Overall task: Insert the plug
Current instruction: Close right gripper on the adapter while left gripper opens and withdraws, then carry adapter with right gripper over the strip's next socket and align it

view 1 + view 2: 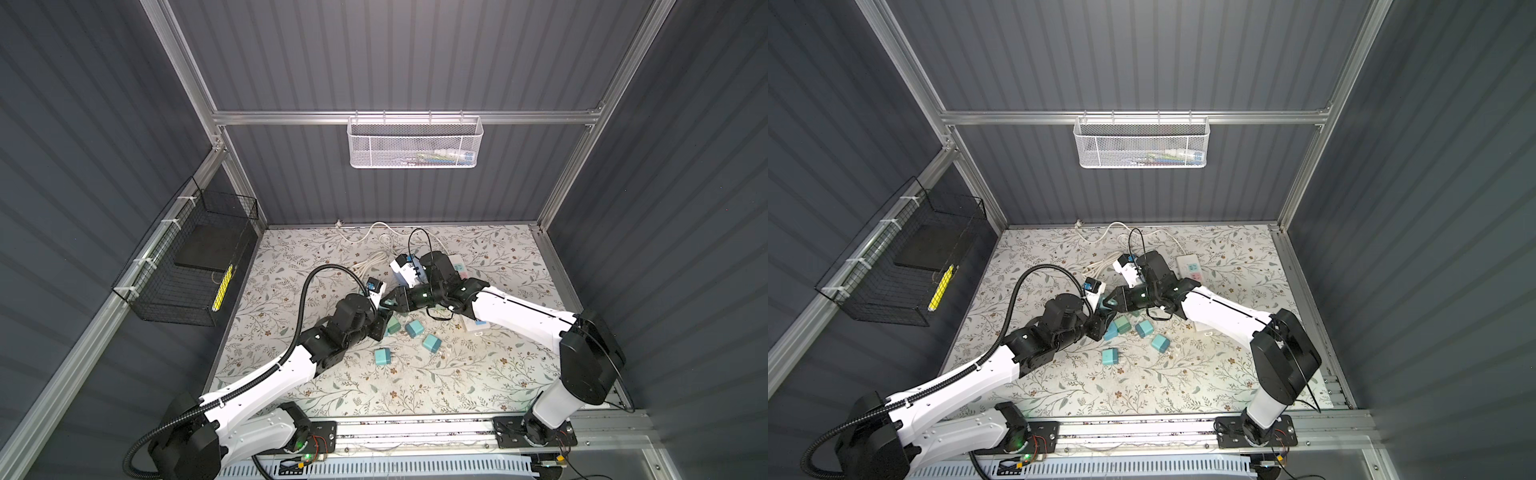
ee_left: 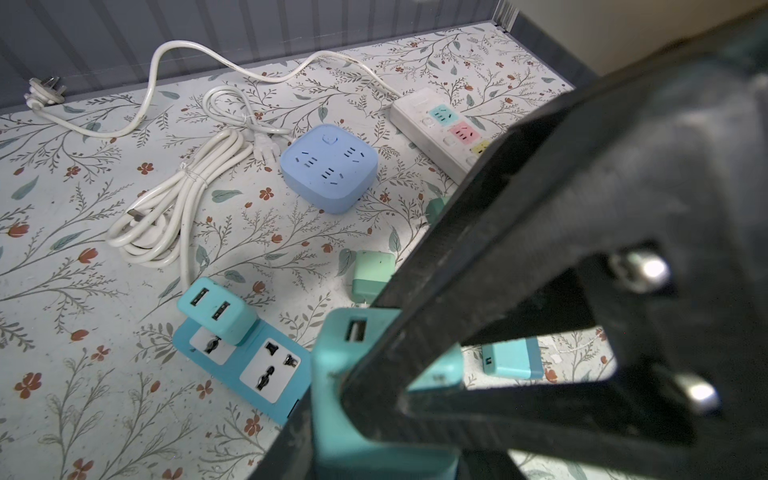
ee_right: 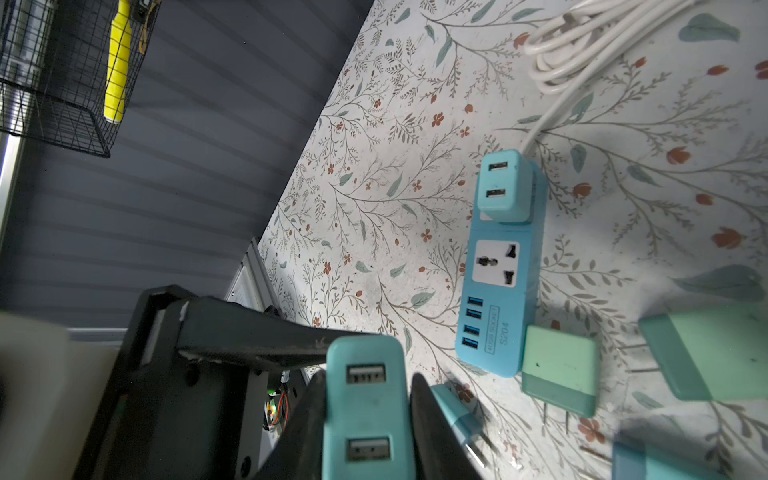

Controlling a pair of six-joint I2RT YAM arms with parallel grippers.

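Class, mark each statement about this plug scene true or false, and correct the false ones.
1. The left gripper and the right gripper are both shut on one teal charger. True.
2. The blue strip carries no charger. False: a second charger sits on its end socket.
3. The strip's other socket is free. True.
4. The yellow item lies beside the strip. False: it is in the wire basket on the wall.

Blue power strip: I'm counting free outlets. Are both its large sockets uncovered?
No, a teal charger sits over one socket of the blue power strip; only the other is bare.
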